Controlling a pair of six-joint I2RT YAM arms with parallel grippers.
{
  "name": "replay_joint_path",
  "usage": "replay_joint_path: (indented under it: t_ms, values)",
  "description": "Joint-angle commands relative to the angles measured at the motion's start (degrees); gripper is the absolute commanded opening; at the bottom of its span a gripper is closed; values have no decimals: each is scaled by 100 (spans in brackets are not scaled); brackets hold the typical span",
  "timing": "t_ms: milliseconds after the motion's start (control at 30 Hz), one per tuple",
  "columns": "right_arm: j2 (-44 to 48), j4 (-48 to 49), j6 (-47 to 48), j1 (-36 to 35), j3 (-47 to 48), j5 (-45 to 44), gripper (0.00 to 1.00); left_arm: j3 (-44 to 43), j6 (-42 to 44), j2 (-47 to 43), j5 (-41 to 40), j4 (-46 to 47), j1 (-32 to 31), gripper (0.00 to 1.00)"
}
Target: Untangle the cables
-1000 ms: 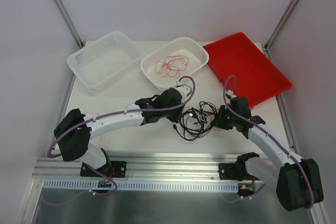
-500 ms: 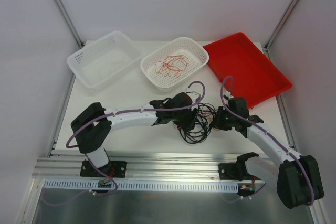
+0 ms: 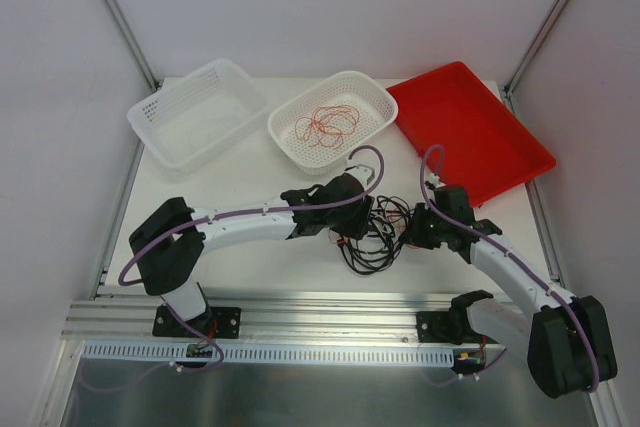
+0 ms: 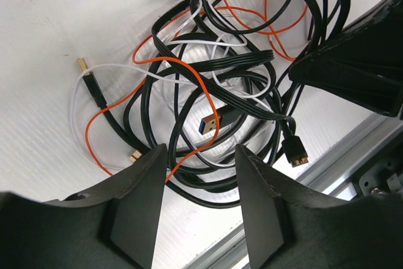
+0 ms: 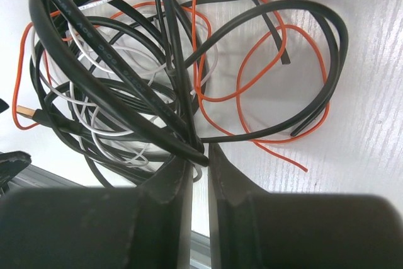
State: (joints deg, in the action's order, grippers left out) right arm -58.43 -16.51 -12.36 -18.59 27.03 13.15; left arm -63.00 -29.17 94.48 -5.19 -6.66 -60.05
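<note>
White tabletop, pale walls, tangled cables

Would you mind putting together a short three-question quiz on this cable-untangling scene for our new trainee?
1. True or false: the left gripper hangs with its jaws open over the cable tangle.
2. Which container holds the loose orange wire? A: red tray. B: middle white basket. C: left white basket.
3. Fill in: the right gripper is shut on a ___ cable.
Key: 1 true; 2 B; 3 black, the black cable at its fingertips.
</note>
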Motion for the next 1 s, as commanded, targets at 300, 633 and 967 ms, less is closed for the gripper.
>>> replay_joint_path:
  t_ms: [300, 633, 967]
  values:
    - [95, 34, 32, -40, 75, 74, 6, -371, 209, 431, -35, 112, -50, 32]
    - [25, 52, 41, -40, 75, 56, 6, -423, 341, 510, -87, 147, -50, 10]
    - [16, -36, 67, -31, 48, -171, 6, -353, 929, -664, -815, -274, 134, 0]
